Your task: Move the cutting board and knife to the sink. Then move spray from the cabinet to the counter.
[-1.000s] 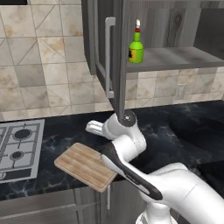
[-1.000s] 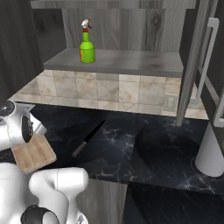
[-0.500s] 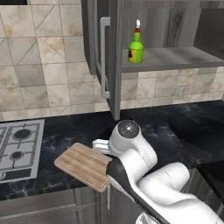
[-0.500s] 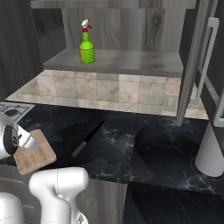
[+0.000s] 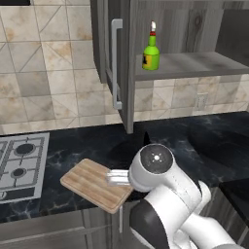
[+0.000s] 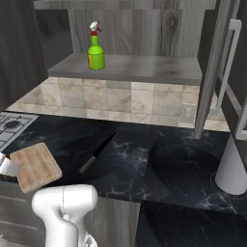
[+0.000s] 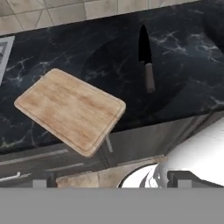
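Note:
The light-brown cutting board [image 5: 92,184] [image 6: 34,166] [image 7: 70,108] lies flat at the counter's front edge, one corner overhanging it. To its right on the black counter [image 5: 209,136] [image 6: 159,159] [image 7: 65,48] lies the knife [image 6: 98,152] [image 7: 146,59], black blade pointing toward the wall. My gripper [image 5: 118,177] [image 6: 6,167] [image 7: 113,180] hangs high, well clear of the board, open and holding nothing. The green spray [image 5: 151,51] [image 6: 95,48] stands on the shelf of the open cabinet [image 5: 124,73] [image 6: 130,68]. I cannot make out the sink.
A silver gas hob [image 5: 19,160] [image 6: 9,126] sits left of the board. The open cabinet door with its long handle [image 5: 115,63] hangs over the counter. A pale cone-shaped post [image 6: 233,165] stands at the right. Lower cabinet fronts [image 7: 52,157] run below the counter edge.
The arm has drawn back, away from the wall. Its hand moved from near the cabinet door toward the robot's base, staying high. Board, knife and spray have not moved.

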